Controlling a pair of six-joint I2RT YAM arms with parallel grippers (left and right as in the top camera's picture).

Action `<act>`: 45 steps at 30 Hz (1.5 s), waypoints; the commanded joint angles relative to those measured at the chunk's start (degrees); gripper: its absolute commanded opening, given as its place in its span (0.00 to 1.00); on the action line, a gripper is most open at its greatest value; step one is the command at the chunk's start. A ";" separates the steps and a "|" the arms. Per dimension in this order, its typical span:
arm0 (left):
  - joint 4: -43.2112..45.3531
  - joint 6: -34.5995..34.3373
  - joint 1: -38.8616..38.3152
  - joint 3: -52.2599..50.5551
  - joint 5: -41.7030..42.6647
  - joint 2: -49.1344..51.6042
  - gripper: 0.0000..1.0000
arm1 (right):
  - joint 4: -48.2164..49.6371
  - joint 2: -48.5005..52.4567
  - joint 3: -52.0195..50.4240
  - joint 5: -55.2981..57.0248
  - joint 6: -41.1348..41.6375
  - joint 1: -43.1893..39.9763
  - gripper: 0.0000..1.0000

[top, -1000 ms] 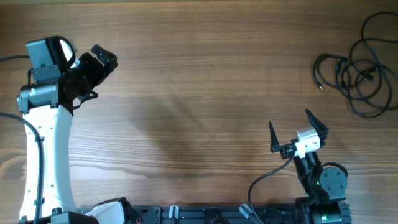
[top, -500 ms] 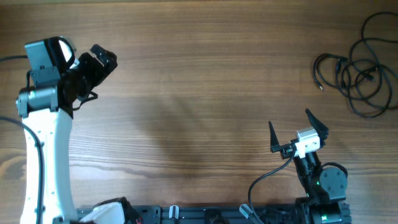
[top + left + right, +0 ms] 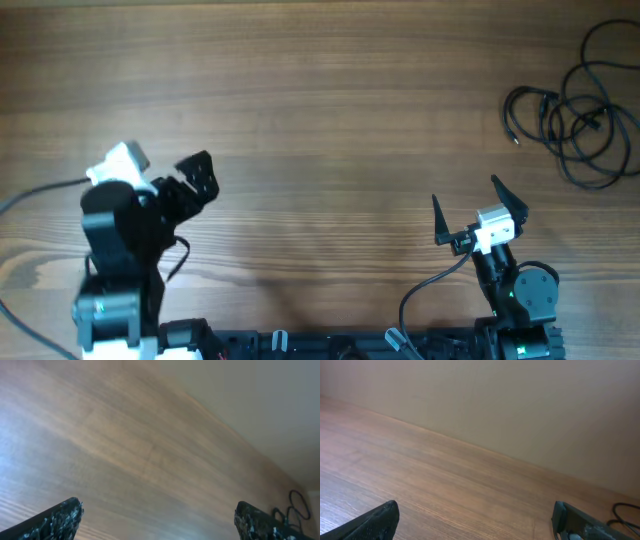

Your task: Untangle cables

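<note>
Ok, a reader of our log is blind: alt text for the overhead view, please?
A loose tangle of thin black cables lies at the far right corner of a wooden table, touched by neither arm. The left pincer and right pincer are both open and empty, near the front edge.

We find the cables (image 3: 575,125) on the worktop (image 3: 330,120) at two o'clock, the left arm (image 3: 120,235) at eight, the right arm (image 3: 515,285) at five, well apart from them.
</note>
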 commanded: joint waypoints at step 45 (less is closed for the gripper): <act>30.86 32.68 -2.47 -42.27 -1.03 -39.87 1.00 | 0.17 -0.57 -0.04 -0.48 0.07 -0.24 1.00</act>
